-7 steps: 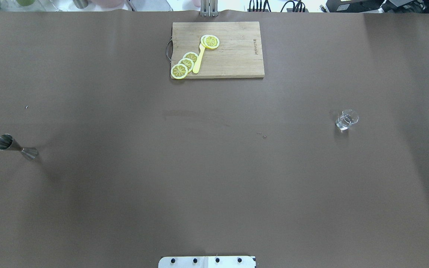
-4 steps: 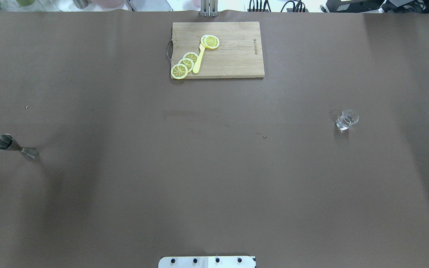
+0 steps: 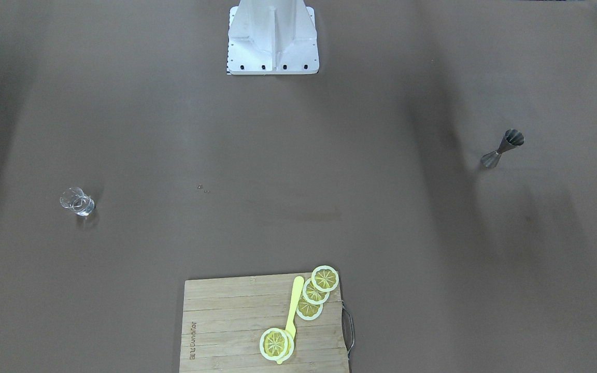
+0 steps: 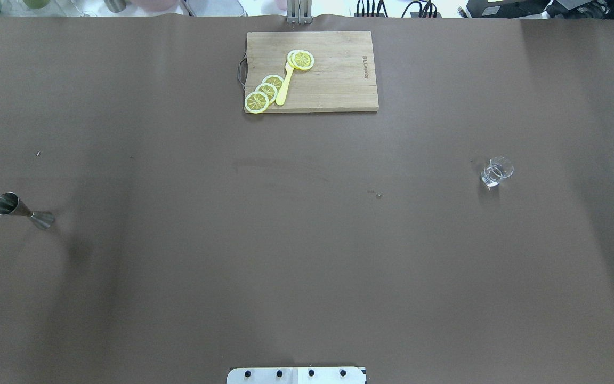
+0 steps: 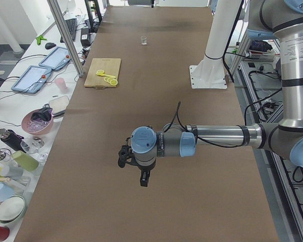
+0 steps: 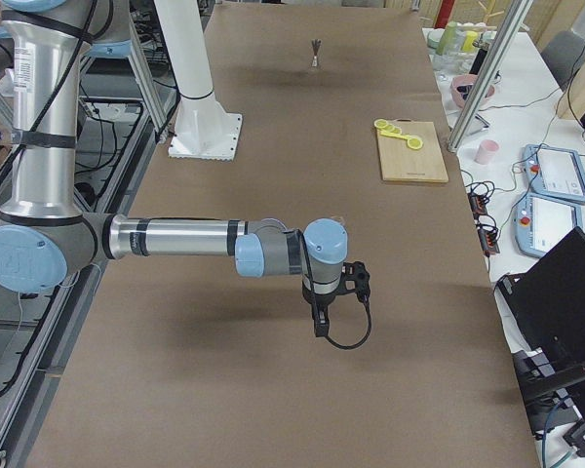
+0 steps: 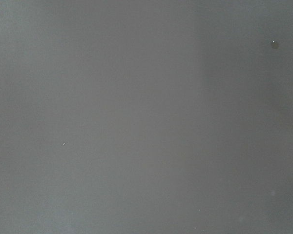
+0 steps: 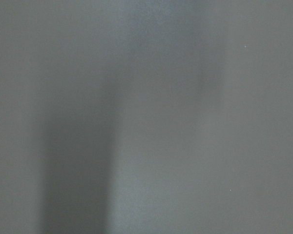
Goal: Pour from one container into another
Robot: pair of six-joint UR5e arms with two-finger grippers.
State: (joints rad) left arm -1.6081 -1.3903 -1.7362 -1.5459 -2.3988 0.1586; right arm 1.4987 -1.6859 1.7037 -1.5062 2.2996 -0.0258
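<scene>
1. My left pincer [image 5: 143, 177] hangs over the bare brown table cover [image 4: 179, 277] at my left end. Only the side view catches it, so I cannot tell whether it is wide or narrow. Its wrist camera shows nothing but blurred cover.
2. The steel jigger [image 4: 19, 210] stands upright far out on my left, alone on the cover. I can read no marking on it.
3. The wooden cutting board [image 4: 333, 90] lies at the far edge, mid-table, with a wire handle on its left end. A short line of writing [image 4: 364, 68] is engraved near its right end, too small to read. Three overlapping lemon slices [image 4: 267, 92] sit at its near left corner beside a yellow utensil [image 4: 284, 88], and two more overlapping slices lie at the utensil's far tip.
4. The small clear glass [image 4: 496, 170] stands on my right, well apart from the jigger. No label shows on it.
5. My right pincer [image 6: 319, 322] hangs over bare cover at my right end. Again only a side view shows it, so I cannot tell its opening.
</scene>
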